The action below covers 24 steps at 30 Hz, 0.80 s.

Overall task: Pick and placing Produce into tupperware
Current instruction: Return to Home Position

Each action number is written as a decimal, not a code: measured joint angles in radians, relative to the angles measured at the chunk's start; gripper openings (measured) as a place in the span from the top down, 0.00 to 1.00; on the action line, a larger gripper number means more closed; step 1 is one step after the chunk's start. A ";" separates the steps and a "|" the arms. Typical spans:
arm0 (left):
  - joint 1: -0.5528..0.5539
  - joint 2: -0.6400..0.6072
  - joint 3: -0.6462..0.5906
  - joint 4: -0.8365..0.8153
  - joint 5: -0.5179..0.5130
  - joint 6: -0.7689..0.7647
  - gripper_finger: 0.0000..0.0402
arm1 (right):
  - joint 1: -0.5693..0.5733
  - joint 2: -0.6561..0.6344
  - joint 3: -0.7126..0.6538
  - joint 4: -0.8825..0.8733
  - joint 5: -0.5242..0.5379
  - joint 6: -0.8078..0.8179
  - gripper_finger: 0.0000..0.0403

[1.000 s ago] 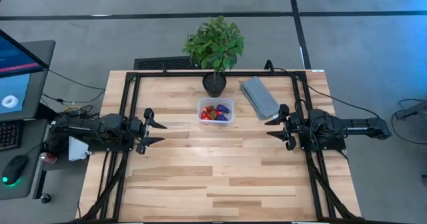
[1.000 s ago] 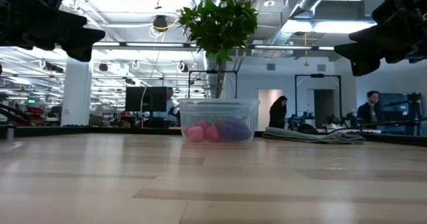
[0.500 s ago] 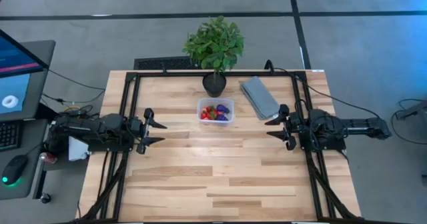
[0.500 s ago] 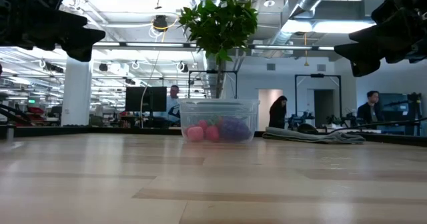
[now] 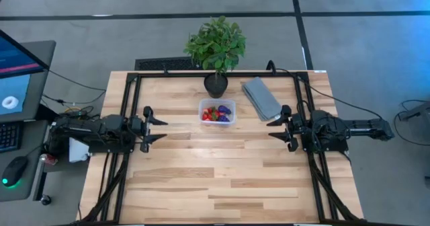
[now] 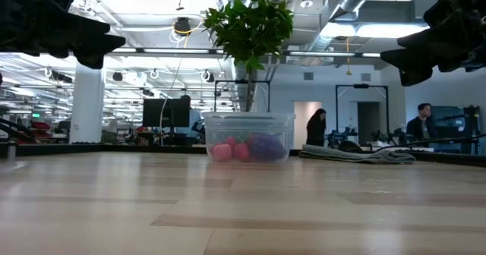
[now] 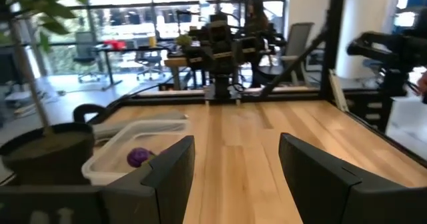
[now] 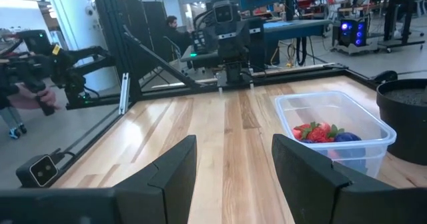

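"Black fingers spread wide on the left gripper (image 5: 160, 130), are they?"

"Wide, and holding nothing. It hangs at the left of the high view, above the wooden table (image 5: 215, 179), pointing toward the middle. The right gripper (image 5: 274, 128) mirrors it at the right, just as wide and just as empty"

"And where is the tupperware from there?"

"Between the two, a little above the centre of the high view and well apart from both. The tupperware (image 5: 201, 111) stands on the boards with the produce (image 5: 217, 114) inside it. The right wrist view shows red strawberries (image 8: 317, 132) there, and the left wrist view a purple grape bunch (image 7: 138, 157)"

"Anything close to it?"

"A black plant pot (image 5: 216, 85) just above it in the frame, with its leafy plant (image 5: 216, 43). A folded grey cloth (image 5: 261, 97) lies to the upper right, near the tub but apart from it"

"So which step is this?"

"I'd judge it the return to rest. The fruit I can see is all in the tub and neither claw is reaching for anything"

"What does the next move ask for?"

"No grasp at all, I think. Each arm only needs to fold back toward its own side, keeping its fingers away from the tub and the pot"
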 joint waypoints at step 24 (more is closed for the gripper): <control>0.033 0.000 0.000 -0.001 0.217 0.084 0.48 | 0.000 0.000 0.000 0.000 0.000 0.060 0.46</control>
